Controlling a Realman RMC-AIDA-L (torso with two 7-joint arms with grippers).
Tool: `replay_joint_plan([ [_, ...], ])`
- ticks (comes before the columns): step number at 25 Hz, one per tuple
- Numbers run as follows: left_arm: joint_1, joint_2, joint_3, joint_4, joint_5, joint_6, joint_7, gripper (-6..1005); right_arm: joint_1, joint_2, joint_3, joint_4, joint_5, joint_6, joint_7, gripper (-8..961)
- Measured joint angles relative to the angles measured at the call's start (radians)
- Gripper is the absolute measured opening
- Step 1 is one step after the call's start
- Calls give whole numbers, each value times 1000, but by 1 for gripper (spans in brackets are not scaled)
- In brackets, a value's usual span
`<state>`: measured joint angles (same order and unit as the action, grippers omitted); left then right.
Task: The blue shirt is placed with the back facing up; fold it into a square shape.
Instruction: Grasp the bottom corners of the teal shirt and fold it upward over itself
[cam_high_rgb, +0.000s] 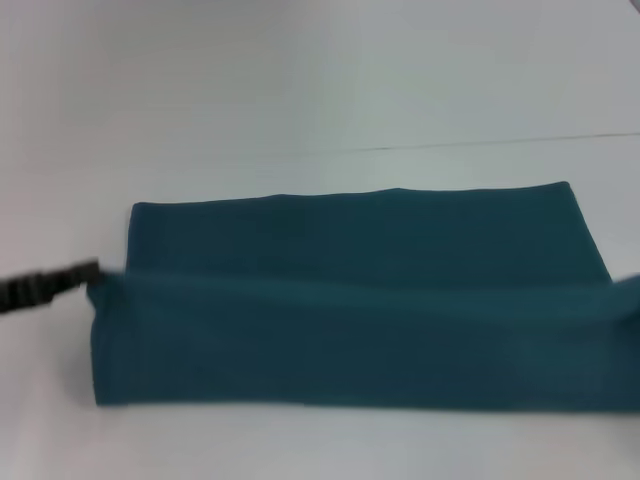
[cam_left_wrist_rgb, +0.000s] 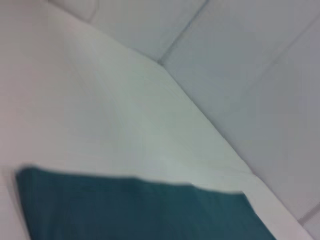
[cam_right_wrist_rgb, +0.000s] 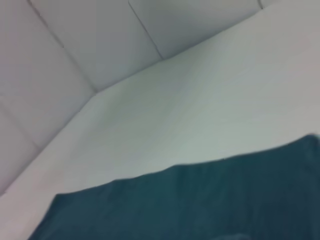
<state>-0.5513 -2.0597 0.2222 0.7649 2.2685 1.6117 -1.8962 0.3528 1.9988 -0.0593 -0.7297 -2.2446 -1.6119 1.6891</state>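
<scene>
Lying across the white worktop (cam_high_rgb: 300, 90): shirt (cam_high_rgb: 350, 300), folded into a long band.

Spreading wide over the worktop's middle, with the near layer lifting in a soft ridge above the far layer. Reaching in at the band's left end, touching the raised fold: left hand (cam_high_rgb: 88, 272), grip shut on it. Staying out of sight at the right end: right hand.
</scene>
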Motion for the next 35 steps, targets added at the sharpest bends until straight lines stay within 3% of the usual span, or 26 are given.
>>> replay_joint_plan([
  [8, -124, 0, 11, -74, -62, -293, 33, 1, 150, -13, -27, 90, 7, 260, -28, 47],
  [19, -215, -16, 117, -193, -195, -657, 109, 2, 294, 13, -102, 201, 83, 629, -140, 47],
  [25, -248, -31, 134, -249, -230, -776, 170, 2, 314, 21, -147, 244, 135, 712, -197, 47],
  [35, -252, -34, 144, -254, -269, -831, 182, 2, 320, 22, -185, 253, 217, 767, -241, 46],
])
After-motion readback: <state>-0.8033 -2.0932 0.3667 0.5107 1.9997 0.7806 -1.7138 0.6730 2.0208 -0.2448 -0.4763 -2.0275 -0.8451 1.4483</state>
